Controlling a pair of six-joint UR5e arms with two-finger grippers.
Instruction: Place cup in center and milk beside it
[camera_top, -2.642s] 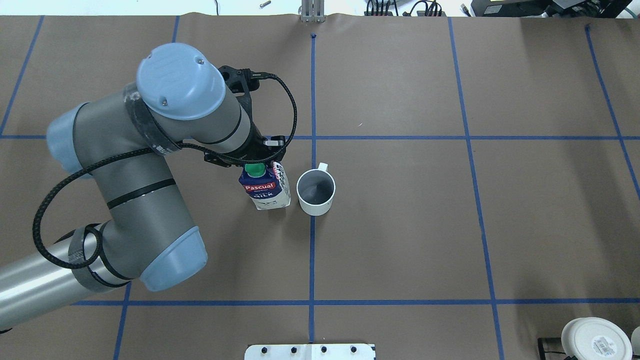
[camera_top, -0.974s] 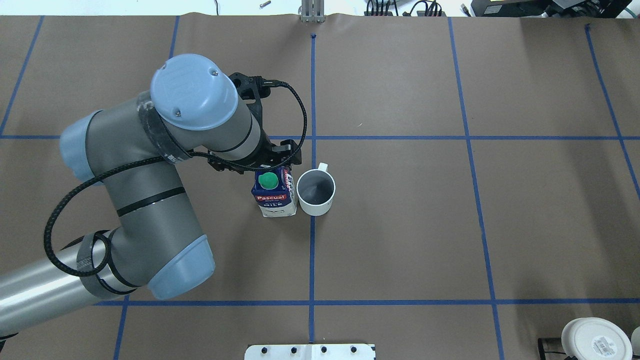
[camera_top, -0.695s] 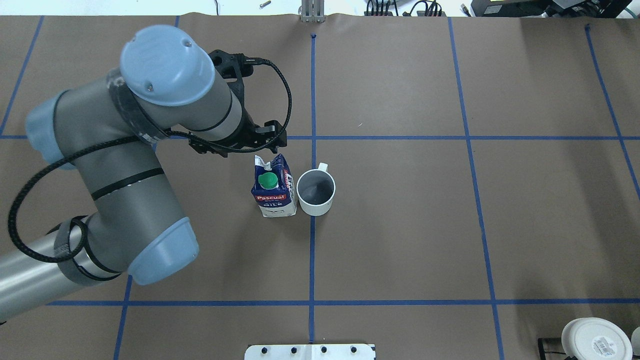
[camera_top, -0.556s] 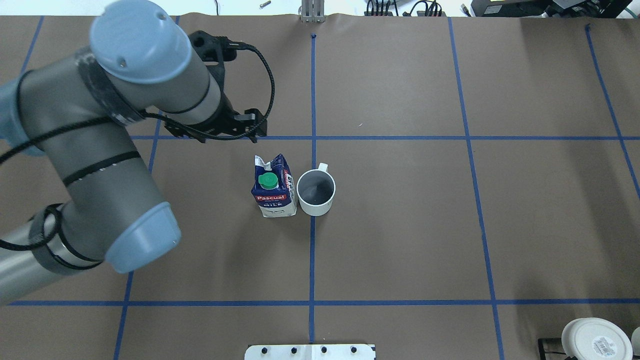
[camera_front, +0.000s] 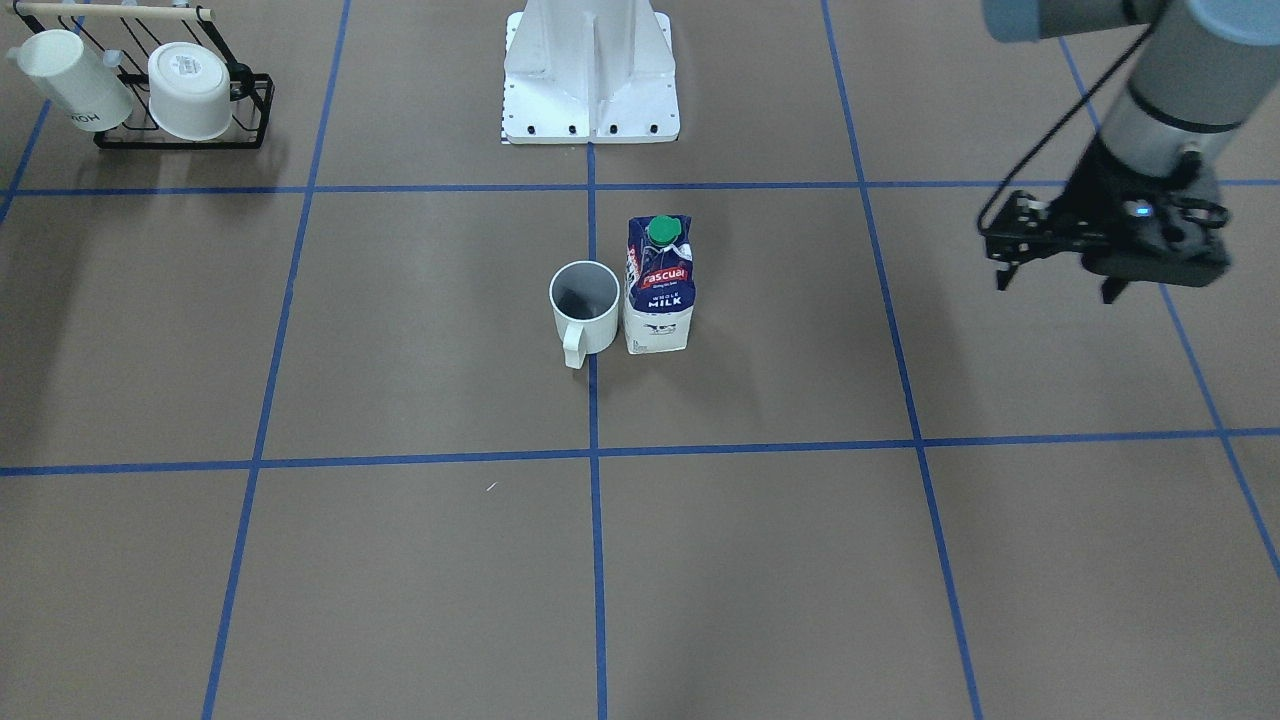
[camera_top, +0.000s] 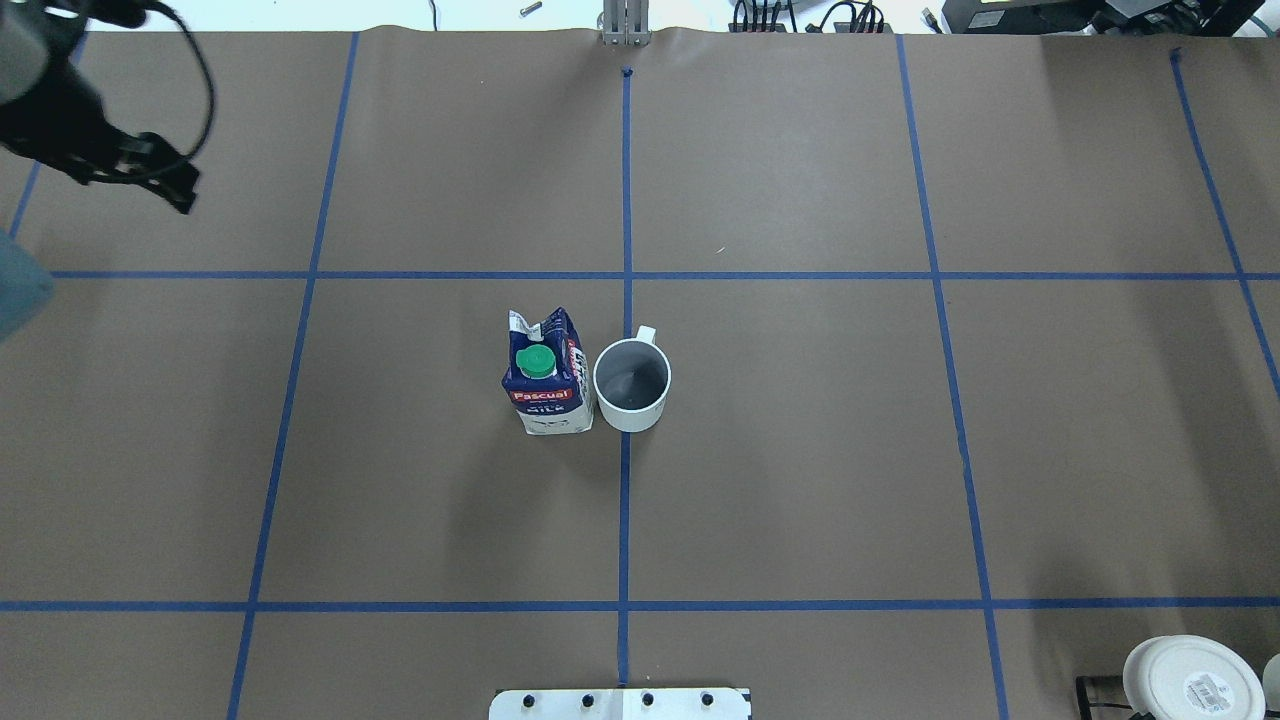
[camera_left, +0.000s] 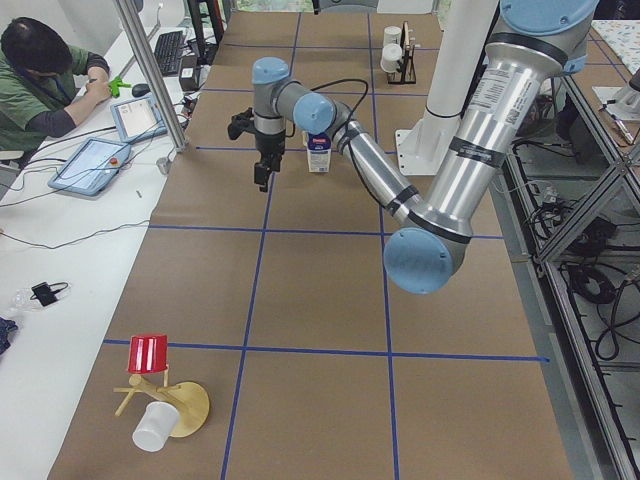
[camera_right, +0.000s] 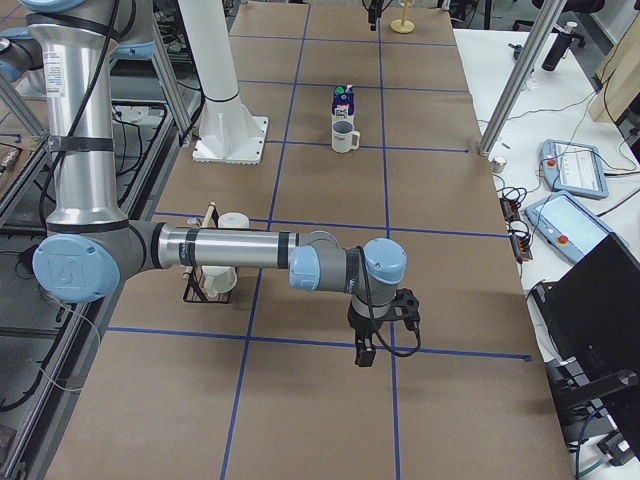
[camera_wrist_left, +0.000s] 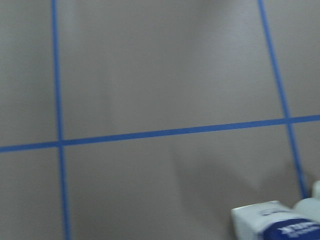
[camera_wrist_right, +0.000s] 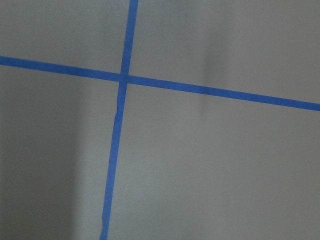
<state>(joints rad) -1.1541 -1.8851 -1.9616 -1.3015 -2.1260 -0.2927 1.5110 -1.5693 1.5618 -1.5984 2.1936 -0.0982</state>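
Since the overhead shot of a little over half a second back, the left arm has swung off the carton to the far left corner of the desk (camera_top: 800, 450), and the left claw (camera_front: 1055, 285) now hangs above bare paper, well apart from both task things, its fingers spread and holding nothing. The milk (camera_top: 545, 375) and the cup (camera_top: 632, 385) have not shifted.

Brown paper covers the desk, marked into large squares by blue tape. The robot's white base plate (camera_front: 590, 70) stands at the robot's edge. Along the far side runs a white bench where an operator in green (camera_left: 40, 80) sits with tablets and cables.

The cup stands upright on the blue tape line (camera_top: 624, 500) that splits the two middle squares, its handle pointing away from the robot and its dark grey inside in plain sight. The milk stands upright just beside it on the robot's left; whether they touch cannot be told. A black wire rack (camera_front: 180, 135) holds two white vessels, one upside down and one leaning. A red cup (camera_left: 148, 355) and a white one (camera_left: 152, 428) sit on a wooden stand.

The carton's red banner reads "Pascual", with "MILK" below it and a green cap on top.

The right claw (camera_right: 365, 352) hovers above a tape crossing near the desk's right end; it is spread.
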